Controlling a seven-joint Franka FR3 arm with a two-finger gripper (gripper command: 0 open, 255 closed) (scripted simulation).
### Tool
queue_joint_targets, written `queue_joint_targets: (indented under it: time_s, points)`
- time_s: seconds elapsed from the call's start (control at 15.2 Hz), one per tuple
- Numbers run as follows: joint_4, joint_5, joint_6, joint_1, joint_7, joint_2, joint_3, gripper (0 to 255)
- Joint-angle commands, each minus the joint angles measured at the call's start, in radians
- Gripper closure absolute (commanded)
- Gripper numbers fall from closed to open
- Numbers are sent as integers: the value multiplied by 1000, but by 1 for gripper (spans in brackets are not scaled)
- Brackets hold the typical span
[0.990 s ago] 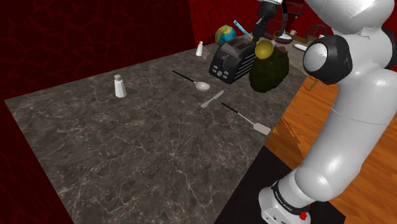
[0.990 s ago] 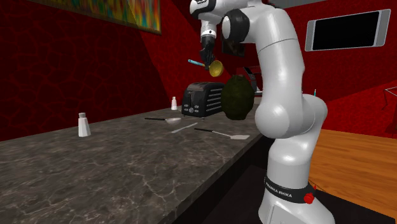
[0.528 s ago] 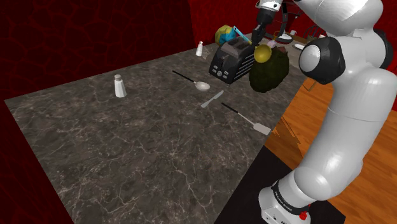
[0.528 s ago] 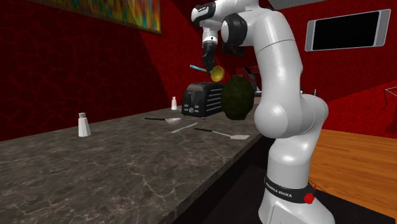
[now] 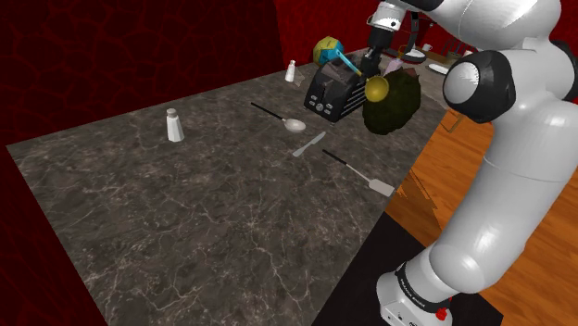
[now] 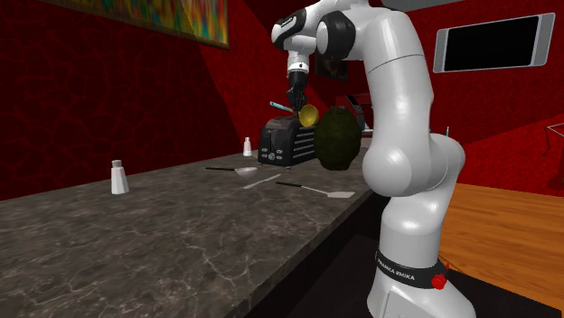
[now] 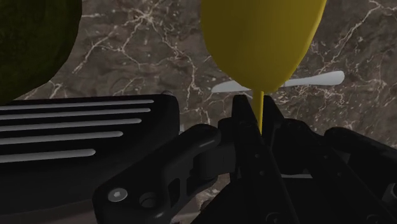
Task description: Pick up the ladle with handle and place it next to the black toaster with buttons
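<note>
While the black gripper [image 7: 259, 113] was clamped on the thin neck of the ladle [image 7: 261, 38], its yellow bowl hung in the air beside the toaster [image 7: 83, 127], near a dark green lump [image 5: 394, 104]. Lowered carelessly, the bowl might have knocked either, or the neck might have twisted in that narrow grip. Beyond, a pale utensil [image 7: 321, 79] lay on the counter [image 7: 159, 38].
</note>
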Motion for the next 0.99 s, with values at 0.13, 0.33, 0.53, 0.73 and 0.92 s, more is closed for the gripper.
queue_joint_targets:
  time_s: [0.13, 0.33, 0.53, 0.73, 0.92]
  points:
    - [-86, -8, 67, 12, -4, -20, 1, 255]
    - [-138, -12, 111, 18, -7, -28, 1, 255]
    - [-186, -13, 154, 23, -10, -33, 2, 255]
    - [-230, -14, 195, 26, -13, -36, 3, 255]
    - [-270, -13, 235, 29, -17, -36, 4, 255]
